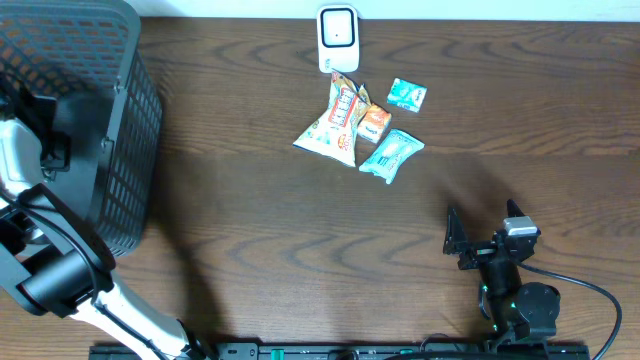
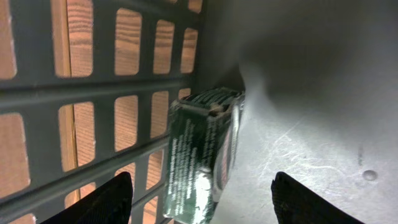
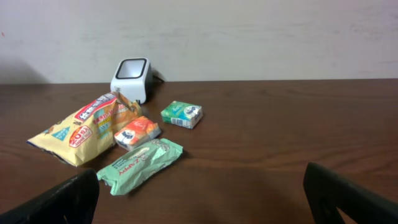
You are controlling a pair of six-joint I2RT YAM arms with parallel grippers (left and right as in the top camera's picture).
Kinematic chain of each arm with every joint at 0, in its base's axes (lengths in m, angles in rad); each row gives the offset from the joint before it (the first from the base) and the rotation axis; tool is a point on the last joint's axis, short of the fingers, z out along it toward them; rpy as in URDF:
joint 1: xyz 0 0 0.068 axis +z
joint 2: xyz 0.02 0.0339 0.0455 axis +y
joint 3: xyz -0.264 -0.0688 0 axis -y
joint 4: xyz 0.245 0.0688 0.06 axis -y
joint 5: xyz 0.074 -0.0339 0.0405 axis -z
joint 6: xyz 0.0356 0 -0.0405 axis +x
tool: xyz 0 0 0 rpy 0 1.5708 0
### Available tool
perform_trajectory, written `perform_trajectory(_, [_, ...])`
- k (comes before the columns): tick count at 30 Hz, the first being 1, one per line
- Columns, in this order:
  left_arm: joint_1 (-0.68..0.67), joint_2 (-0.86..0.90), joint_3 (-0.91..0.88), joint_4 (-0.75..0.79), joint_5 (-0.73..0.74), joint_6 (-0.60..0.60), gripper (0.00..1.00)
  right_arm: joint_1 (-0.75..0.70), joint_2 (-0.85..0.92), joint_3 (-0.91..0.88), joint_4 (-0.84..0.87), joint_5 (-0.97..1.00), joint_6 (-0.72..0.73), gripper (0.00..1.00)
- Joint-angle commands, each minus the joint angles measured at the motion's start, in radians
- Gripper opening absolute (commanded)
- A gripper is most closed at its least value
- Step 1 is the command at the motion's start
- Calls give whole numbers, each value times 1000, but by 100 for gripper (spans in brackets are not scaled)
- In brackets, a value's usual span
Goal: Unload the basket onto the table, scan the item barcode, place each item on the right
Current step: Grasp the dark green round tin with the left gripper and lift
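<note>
A dark green foil packet (image 2: 202, 155) is seen leaning in the grey plastic basket's (image 2: 93, 99) corner, between the left hand's (image 2: 199, 196) wide-spread, untouching fingertips.

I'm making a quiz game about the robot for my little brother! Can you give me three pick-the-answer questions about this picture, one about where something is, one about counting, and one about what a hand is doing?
1. Where is the dark green packet?
A. beside the scanner
B. inside the grey basket
C. in the right hand

2. How many snack packs lie on the table near the white scanner?
A. two
B. four
C. six

3. What is the right hand doing?
A. squeezing a packet
B. shut, holding nothing
C. open, holding nothing

Answers:
1 B, the left wrist view shows it leaning against the basket's lattice wall.
2 B, one yellow bag, one orange, two green.
3 C, its fingers stand wide apart with only table between them.
</note>
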Motion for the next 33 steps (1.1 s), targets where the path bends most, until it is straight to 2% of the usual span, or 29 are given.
perform_trajectory(1, [23, 9, -13, 1, 47, -26, 70, -2, -5, -1, -5, 5, -12, 99])
perform_trajectory(5, [34, 9, -19, 2, 127, -50, 70, -2, -5, -1, -5, 5, -12, 99])
perform_trajectory(19, [36, 76, -26, 46, 130, -50, 66, -2, -5, -1, -5, 5, -12, 99])
perform_trajectory(20, [36, 83, -26, 51, 130, -50, 65, -2, -5, -1, -5, 5, -12, 99])
perform_trajectory(23, [36, 88, -26, 64, 130, -50, 52, -2, -5, -1, -5, 5, -12, 99])
perform_trajectory(28, [36, 88, -25, 68, 130, -61, 51, -2, -5, -1, -5, 5, -12, 99])
perform_trajectory(33, [36, 83, -24, 70, 130, -128, 34, -2, -5, -1, -5, 5, -12, 99])
